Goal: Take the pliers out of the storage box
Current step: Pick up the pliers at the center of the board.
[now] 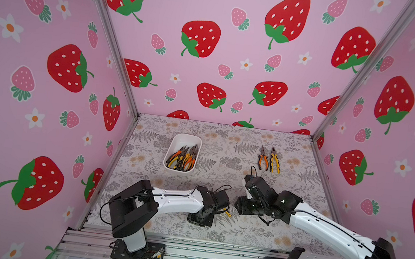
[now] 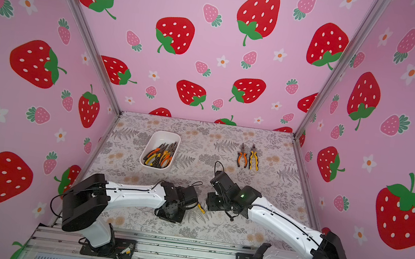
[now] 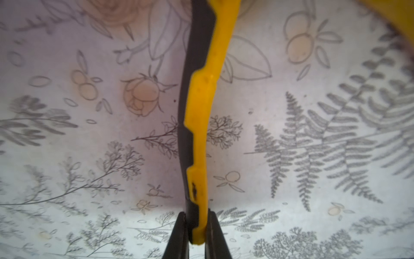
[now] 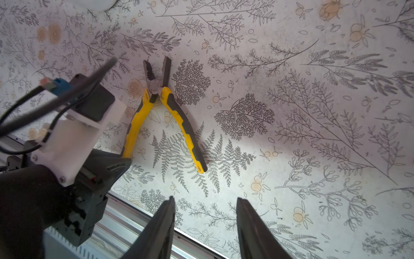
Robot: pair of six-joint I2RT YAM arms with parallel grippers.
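The white storage box (image 1: 177,142) (image 2: 158,138) stands at the back left and holds several pliers (image 1: 183,158) (image 2: 160,155) with orange and yellow handles. Near the front middle, a yellow-and-black pair of pliers (image 4: 165,112) (image 3: 201,112) lies spread open, flat at the table surface. My left gripper (image 3: 197,215) (image 4: 126,158) is shut on the end of one of its handles. In both top views only a yellow handle tip (image 1: 228,214) (image 2: 201,208) pokes out beside the left wrist. My right gripper (image 4: 205,198) (image 1: 238,206) hangs open just to the right, with nothing between its fingers.
Two more pliers, an orange pair (image 1: 263,159) (image 2: 242,156) and a yellow pair (image 1: 275,160) (image 2: 253,158), lie side by side at the back right. A metal rail (image 4: 134,215) runs along the table's front edge. Strawberry-print walls close in three sides.
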